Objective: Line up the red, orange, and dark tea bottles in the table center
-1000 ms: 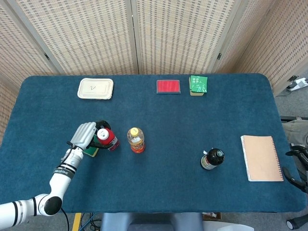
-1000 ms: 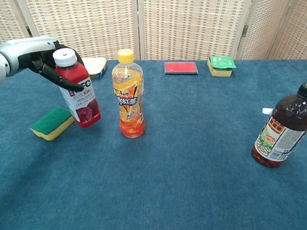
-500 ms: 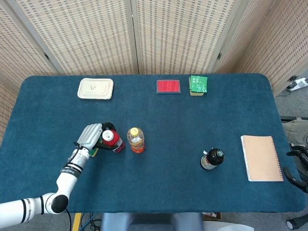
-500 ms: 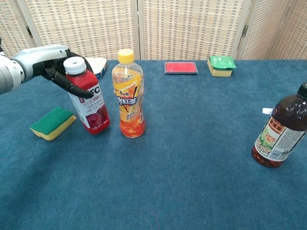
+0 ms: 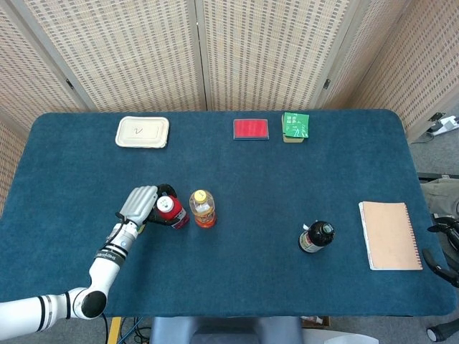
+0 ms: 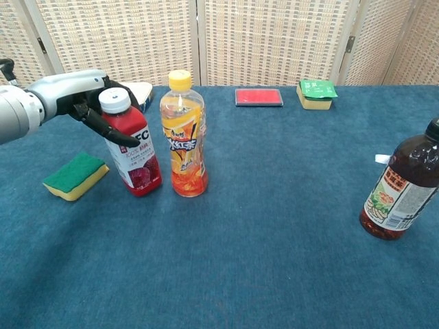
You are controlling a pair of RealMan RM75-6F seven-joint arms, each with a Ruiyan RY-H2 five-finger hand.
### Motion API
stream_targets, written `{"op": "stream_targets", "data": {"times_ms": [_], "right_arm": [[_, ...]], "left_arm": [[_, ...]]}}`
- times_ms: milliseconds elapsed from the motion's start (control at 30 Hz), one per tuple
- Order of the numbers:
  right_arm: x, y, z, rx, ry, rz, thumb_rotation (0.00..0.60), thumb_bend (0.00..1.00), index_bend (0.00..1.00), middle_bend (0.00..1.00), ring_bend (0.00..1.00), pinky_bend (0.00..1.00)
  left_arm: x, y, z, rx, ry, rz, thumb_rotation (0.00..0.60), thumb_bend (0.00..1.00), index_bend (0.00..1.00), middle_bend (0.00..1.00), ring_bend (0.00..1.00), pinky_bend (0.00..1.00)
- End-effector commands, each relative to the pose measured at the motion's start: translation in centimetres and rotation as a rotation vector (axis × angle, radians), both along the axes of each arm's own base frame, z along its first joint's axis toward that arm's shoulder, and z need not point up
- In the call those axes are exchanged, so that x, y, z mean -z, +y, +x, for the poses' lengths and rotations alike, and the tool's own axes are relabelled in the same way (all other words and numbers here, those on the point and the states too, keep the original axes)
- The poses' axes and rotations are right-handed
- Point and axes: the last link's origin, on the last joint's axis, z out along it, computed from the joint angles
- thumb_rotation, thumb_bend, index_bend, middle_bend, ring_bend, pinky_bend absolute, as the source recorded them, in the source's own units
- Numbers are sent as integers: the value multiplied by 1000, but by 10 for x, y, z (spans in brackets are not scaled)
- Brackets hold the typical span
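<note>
The red bottle [image 6: 133, 152] stands on the counter [image 5: 258, 179] left of centre, just beside the orange bottle [image 6: 183, 136] on its left, leaning a little. It looks full, so fairly heavy for its size and top-heavy when tipped; the smooth plastic wall and glossy label are likely slippery, and the body should give slightly under a squeeze. The left hand [image 6: 88, 92] grasps it high, fingers wrapped round the shoulder just under the white cap; a hold lower on the labelled body would probably steady it better. The dark tea bottle [image 6: 400, 185] stands well apart on the right, looking equally full and heavy. A green sponge [image 6: 75, 175] lies near, left of the red bottle. The right hand is only partly in sight, at the right edge.
</note>
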Motion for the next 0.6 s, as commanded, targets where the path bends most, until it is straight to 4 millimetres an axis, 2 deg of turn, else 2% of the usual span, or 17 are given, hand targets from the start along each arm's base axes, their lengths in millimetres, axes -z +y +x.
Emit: {"op": "stream_targets", "data": {"times_ms": [33, 600], "right_arm": [[0, 0, 0, 0, 0, 0, 600, 272, 416, 311, 288, 455], [0, 0, 0, 1, 0, 1, 600, 272, 416, 312, 288, 455]], "left_arm": [[0, 0, 0, 2, 1, 5, 600, 86, 420, 412, 423, 451], [3, 5, 2, 2, 15, -2, 600, 86, 400, 409, 415, 451]]}}
